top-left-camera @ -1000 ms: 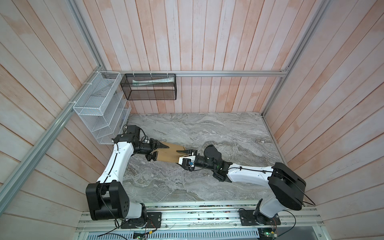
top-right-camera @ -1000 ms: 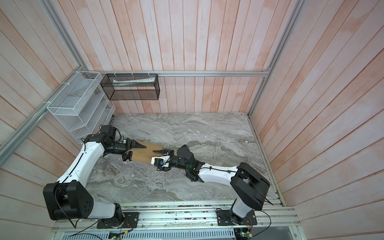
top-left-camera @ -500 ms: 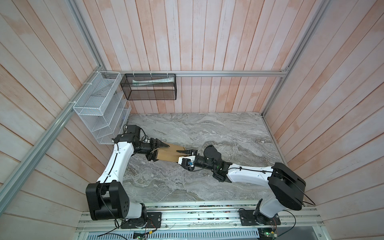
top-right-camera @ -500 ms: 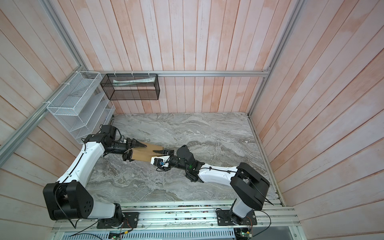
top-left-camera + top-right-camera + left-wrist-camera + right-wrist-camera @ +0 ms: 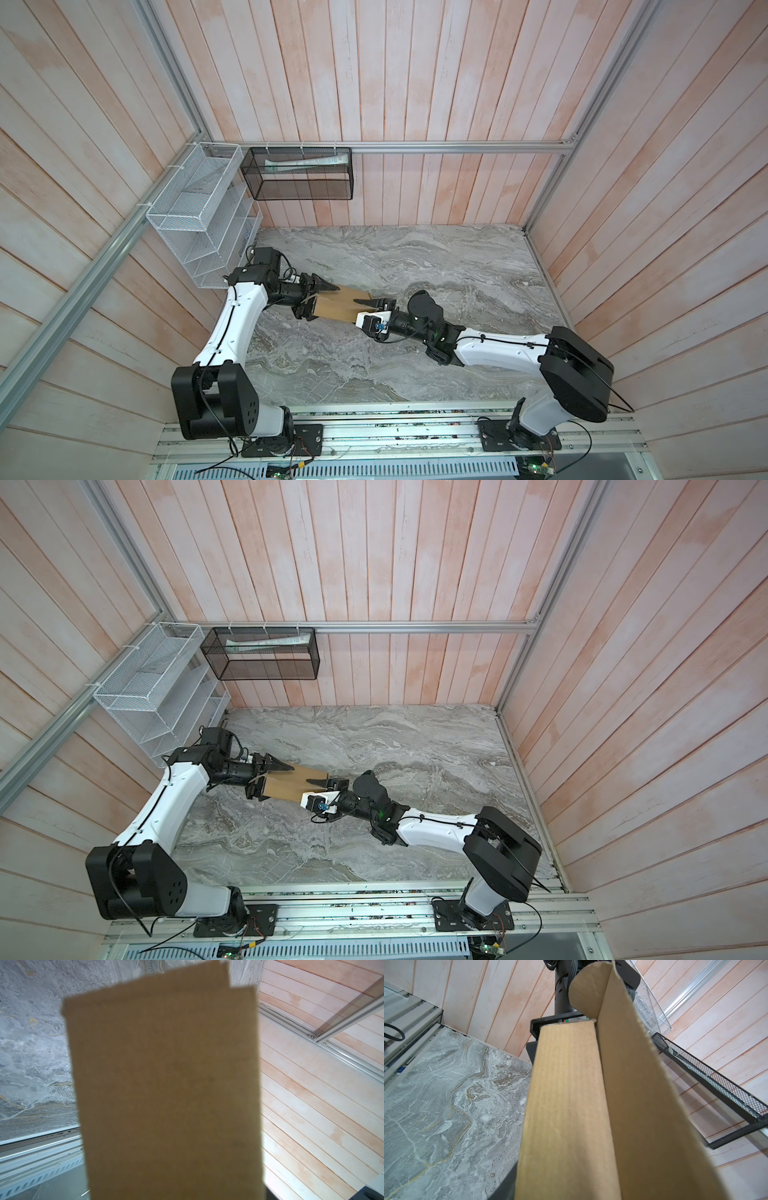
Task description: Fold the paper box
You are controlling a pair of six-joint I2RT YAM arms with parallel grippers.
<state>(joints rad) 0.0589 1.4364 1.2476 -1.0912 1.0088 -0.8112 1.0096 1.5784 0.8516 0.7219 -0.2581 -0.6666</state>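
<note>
Though folded into a long trough with a rounded tab [image 5: 583, 991], the plain brown ribbed corrugated cardboard box [image 5: 334, 308] sits over the veined grey marble tabletop [image 5: 415, 257], one end pinched by the right gripper [image 5: 368, 305], the other between the left gripper's [image 5: 322, 301] spread jaws.

Stock is standing at: one paper box [image 5: 332, 311], two robot arms [image 5: 237, 328] [image 5: 498, 353], one wire rack [image 5: 195, 216], one mesh basket [image 5: 299, 189], one bench [image 5: 415, 257].
</note>
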